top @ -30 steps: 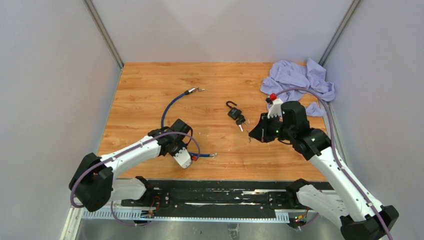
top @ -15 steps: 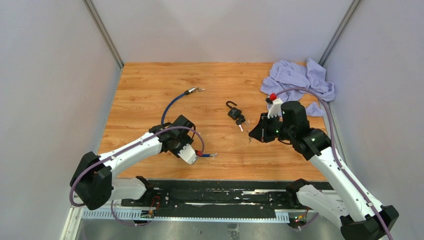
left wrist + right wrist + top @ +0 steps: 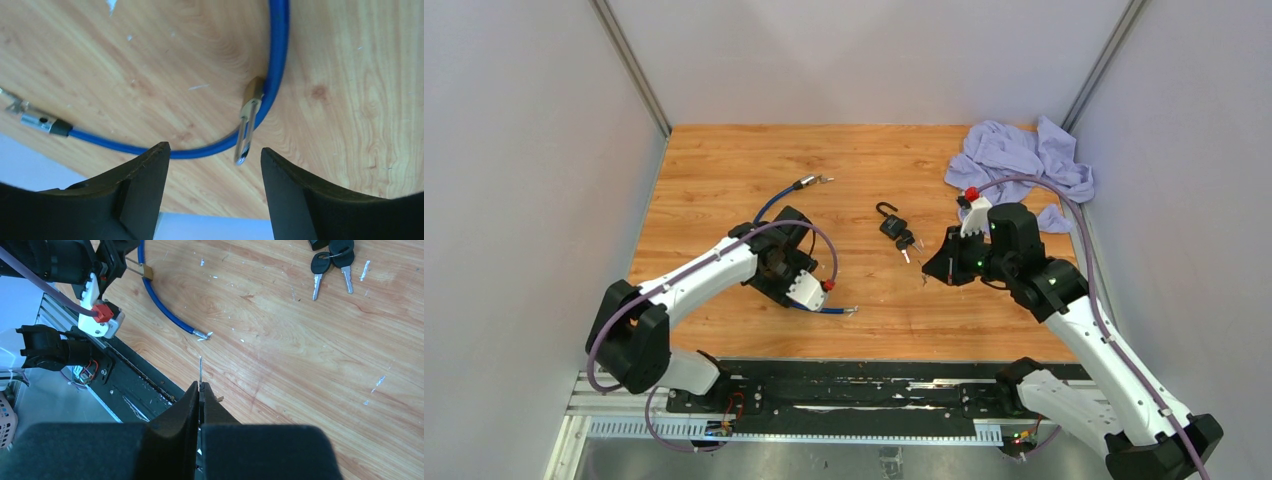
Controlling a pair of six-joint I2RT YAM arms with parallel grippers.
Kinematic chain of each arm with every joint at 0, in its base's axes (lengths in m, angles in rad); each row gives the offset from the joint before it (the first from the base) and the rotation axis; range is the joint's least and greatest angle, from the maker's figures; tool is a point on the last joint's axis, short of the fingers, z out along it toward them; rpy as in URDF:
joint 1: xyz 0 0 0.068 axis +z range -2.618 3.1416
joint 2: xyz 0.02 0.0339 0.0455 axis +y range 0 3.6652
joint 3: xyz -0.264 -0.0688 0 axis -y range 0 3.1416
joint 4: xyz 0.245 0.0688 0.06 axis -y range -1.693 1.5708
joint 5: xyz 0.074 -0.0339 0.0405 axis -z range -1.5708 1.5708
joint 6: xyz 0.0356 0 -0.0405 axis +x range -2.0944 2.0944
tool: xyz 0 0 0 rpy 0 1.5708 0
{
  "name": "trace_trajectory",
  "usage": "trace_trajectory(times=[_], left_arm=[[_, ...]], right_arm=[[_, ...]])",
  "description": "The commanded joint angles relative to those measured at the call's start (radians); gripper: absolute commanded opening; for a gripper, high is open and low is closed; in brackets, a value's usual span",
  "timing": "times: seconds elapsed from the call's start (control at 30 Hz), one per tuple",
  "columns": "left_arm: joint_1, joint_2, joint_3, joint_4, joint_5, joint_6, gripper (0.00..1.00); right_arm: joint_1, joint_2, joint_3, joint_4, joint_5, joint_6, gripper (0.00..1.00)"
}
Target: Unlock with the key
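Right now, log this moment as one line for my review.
left end effector: open over brass padlock by blue cable | right end effector: shut on thin metal key | black padlock: untouched

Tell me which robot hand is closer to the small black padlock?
Right. The right gripper is near-right of the small black padlock; the left gripper is farther, over the blue cable.
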Motion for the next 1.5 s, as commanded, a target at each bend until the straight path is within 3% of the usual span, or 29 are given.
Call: trace_trajectory(times=[0.0, 0.27, 0.6, 1.07, 1.27, 1.47], left_arm=[[0.001, 0.026, -0.028, -0.020, 0.059, 0.064, 0.71], [-0.039, 0.083, -0.065, 0.059, -0.023, 0.100, 0.70], [-0.052, 0.166, -0.063, 0.085, -0.077, 0.052, 0.49], [-0.056, 0.133, -0.099, 0.071, -0.072, 0.022, 0.38], [-0.060, 0.136, -0.106, 0.073, -0.083, 0.005, 0.28], [-0.060, 0.152, -0.116, 0.100, -0.108, -0.022, 0.25]], right_arm=[[-0.013, -0.005, 0.016, -0.027, 0.016, -0.007, 0.01], [-0.013, -0.002, 0.021, -0.040, 0.030, -0.011, 0.01], [-0.013, 0.001, 0.023, -0.043, 0.036, -0.004, 0.01], [-0.013, -0.003, 0.021, -0.043, 0.043, -0.005, 0.01], [-0.013, 0.001, 0.020, -0.043, 0.039, -0.002, 0.01], [-0.013, -0.001, 0.022, -0.042, 0.036, -0.003, 0.01]])
